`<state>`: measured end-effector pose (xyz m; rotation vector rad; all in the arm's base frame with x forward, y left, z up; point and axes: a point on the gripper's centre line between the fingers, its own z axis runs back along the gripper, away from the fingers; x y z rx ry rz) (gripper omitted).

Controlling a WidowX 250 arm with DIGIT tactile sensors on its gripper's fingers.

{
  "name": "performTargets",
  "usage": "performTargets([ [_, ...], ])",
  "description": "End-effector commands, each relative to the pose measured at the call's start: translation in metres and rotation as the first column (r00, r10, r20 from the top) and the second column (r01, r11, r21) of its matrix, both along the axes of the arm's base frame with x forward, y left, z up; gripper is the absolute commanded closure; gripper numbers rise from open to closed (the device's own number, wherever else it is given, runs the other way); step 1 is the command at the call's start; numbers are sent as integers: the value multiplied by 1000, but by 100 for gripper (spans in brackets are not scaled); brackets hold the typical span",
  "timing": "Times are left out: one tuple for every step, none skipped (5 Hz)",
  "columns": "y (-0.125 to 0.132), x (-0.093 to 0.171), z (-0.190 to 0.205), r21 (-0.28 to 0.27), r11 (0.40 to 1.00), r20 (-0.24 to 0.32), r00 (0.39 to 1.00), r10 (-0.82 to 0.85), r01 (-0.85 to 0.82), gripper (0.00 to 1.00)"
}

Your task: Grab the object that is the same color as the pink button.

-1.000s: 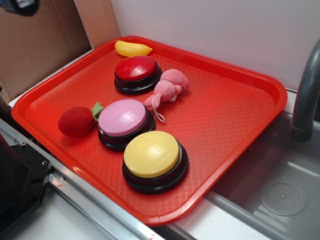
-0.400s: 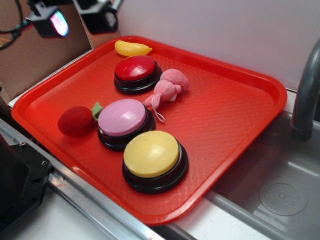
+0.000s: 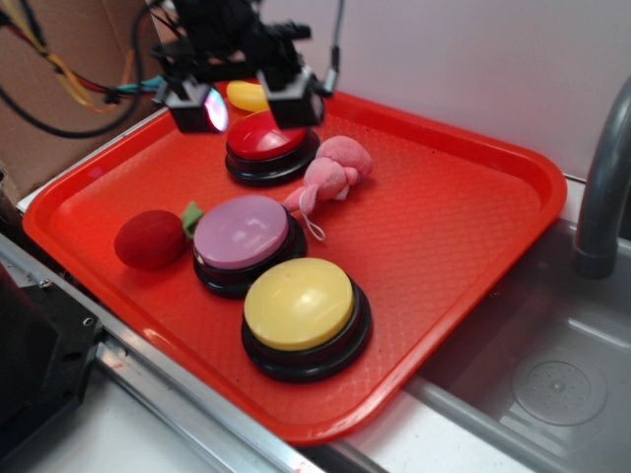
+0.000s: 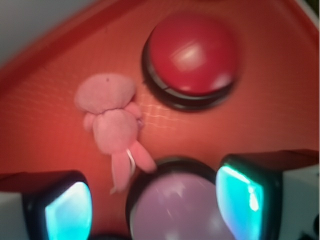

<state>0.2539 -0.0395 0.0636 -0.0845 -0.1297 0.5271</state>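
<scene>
A plain white wall (image 3: 444,59) rises behind the gripper (image 3: 242,103). A brown cardboard panel (image 3: 69,108) stands at one side of it. Well across from it sits a steel sink basin (image 3: 552,374) with a grey faucet pipe (image 3: 601,187).

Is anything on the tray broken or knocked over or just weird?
Nothing stands out. The three buttons, red, pink and yellow, sit flat on the tray. The pink toy lies loosely between the red and pink ones. The end effector hovers open, holding nothing.

pink plush toy (image 3: 330,175) wedged between red button (image 3: 268,138), pink button (image 3: 242,233)
</scene>
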Motion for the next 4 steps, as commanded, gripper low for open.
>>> performTargets([
  [-3, 40, -27, 19, 1000, 70, 997, -14, 13, 0],
  [-3, 44, -38, 28, 999, 62, 998, -17, 15, 0],
  [-3, 43, -42, 15, 1000, 60, 998, 8, -9, 0],
  [-3, 38, -36, 12, 1000, 61, 998, 26, -27, 100],
])
